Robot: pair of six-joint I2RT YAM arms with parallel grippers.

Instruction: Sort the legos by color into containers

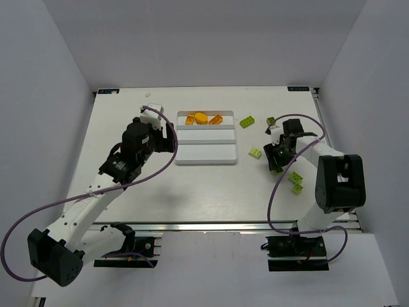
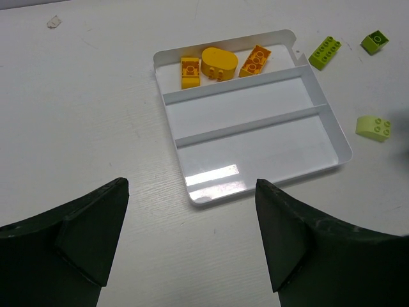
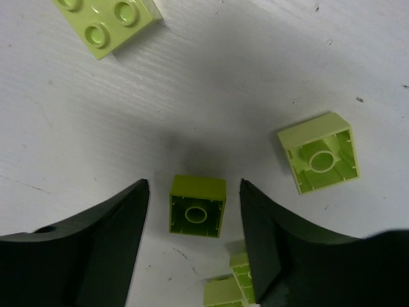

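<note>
The white tray (image 1: 206, 153) has three long compartments. Three orange bricks (image 1: 203, 118) lie in the far one, also in the left wrist view (image 2: 219, 62); the other two compartments (image 2: 255, 147) hold nothing. Green bricks lie right of the tray (image 1: 246, 121) (image 1: 271, 121) (image 1: 255, 153) (image 1: 296, 177). My right gripper (image 3: 193, 192) is open, low over the table. An upside-down lime brick (image 3: 197, 206) lies between its fingers, untouched. My left gripper (image 2: 190, 217) is open and empty, raised near the tray's left near corner (image 1: 167, 137).
An upturned pale green brick (image 3: 319, 160) and a studs-up one (image 3: 108, 22) lie near the right gripper, with more green bricks (image 3: 230, 281) by its right finger. A small white scrap (image 2: 54, 22) lies far left. White walls enclose the table.
</note>
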